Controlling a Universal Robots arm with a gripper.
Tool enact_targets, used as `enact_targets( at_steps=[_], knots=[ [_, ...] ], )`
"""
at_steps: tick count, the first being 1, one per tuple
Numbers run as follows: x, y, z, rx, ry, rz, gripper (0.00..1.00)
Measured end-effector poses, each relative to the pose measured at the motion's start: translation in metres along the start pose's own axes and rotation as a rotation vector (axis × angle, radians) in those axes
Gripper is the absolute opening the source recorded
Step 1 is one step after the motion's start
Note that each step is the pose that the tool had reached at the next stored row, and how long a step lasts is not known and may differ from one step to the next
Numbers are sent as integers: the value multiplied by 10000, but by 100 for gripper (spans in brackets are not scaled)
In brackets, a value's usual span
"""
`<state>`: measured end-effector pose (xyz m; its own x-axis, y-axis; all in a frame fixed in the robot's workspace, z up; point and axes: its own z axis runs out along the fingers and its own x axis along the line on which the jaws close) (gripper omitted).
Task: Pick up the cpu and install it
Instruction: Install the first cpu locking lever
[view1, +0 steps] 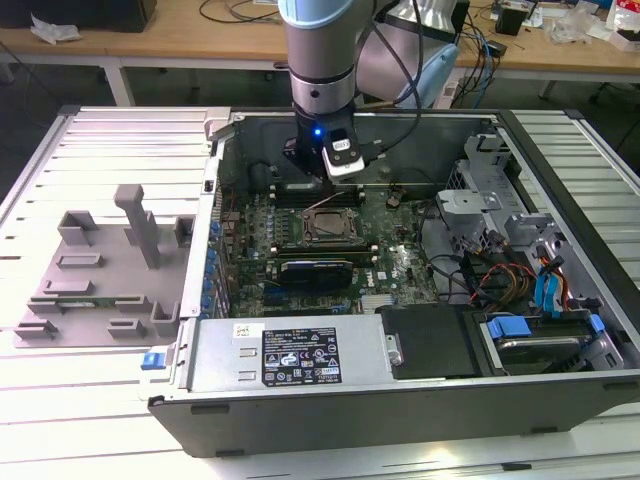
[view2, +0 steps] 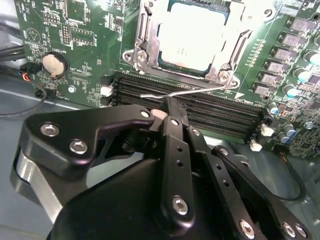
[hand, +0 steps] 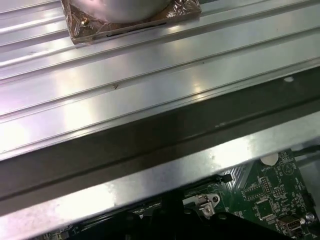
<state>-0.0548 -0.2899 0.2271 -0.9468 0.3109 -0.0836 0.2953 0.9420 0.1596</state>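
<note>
The cpu (view2: 194, 37) sits in the socket (view2: 145, 37); the gripper (view2: 170, 107) (fingertips hidden) is apparently pressed together.

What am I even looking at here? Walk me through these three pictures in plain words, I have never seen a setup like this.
The exterior view is from a camera off the machine. It shows a robot arm reaching down into an open computer case that lies on a ribbed metal table. At the arm's tip is its gripper, hanging just above the green board. On the exterior view's left sits a grey plastic holder block.

The other two pictures come from cameras riding on the arm near its wrist. In the second wrist view, the black gripper is in the foreground; beyond it the cpu, a silvery-white square, already sits inside the metal-framed socket. The gripper's tip is at a thin wire lever beside that socket. The first wrist view looks across the table and the case's edge.
</note>
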Motion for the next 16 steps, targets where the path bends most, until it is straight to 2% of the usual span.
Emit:
enact_targets(
  at_steps=[2,6,9,10,12,16],
  knots=[
    [9,-12,-3,-17,-54,-6,11],
    [6,-52,-6,-21,-74,15,11],
    [20,-75,47,-21,-89,40,11],
    [22,-81,70,-17,-100,105,11],
    [24,-89,105,40,-200,720,11],
    [24,-89,107,48,-217,825,11]
  ],
)
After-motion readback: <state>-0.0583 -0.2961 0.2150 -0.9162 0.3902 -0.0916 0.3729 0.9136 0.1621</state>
